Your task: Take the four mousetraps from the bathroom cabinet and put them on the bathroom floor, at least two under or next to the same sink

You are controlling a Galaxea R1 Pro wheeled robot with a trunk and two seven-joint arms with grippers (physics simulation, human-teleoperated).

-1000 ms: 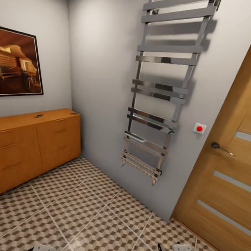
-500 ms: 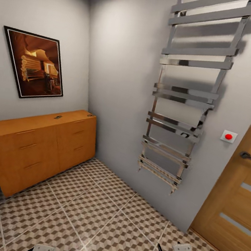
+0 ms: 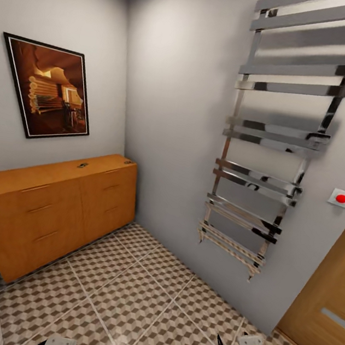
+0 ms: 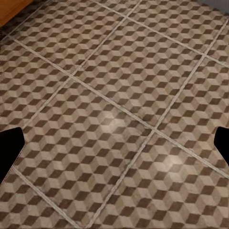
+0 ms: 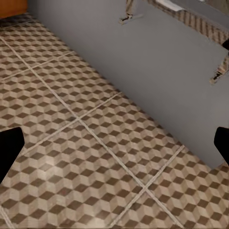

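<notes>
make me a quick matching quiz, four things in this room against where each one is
Things:
1. cabinet
2. picture
3. towel rail
4. red button

Places:
A. on the wall beside the door
B. on the left wall above the cabinet
C. on the floor against the left wall
D. high on the far wall

Pairs: 1-C, 2-B, 3-D, 4-A

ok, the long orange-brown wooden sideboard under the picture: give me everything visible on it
The long low orange-brown wooden sideboard stands against the left grey wall, its far end in the corner, below a framed dark-bordered picture. It has a flat top and flat fronts with slim wooden bar handles, all shut as far as they show. Two small dark objects lie on the top, one near the middle and one at the far end, too small to identify. Its base meets the cube-patterned tiled floor.
</notes>
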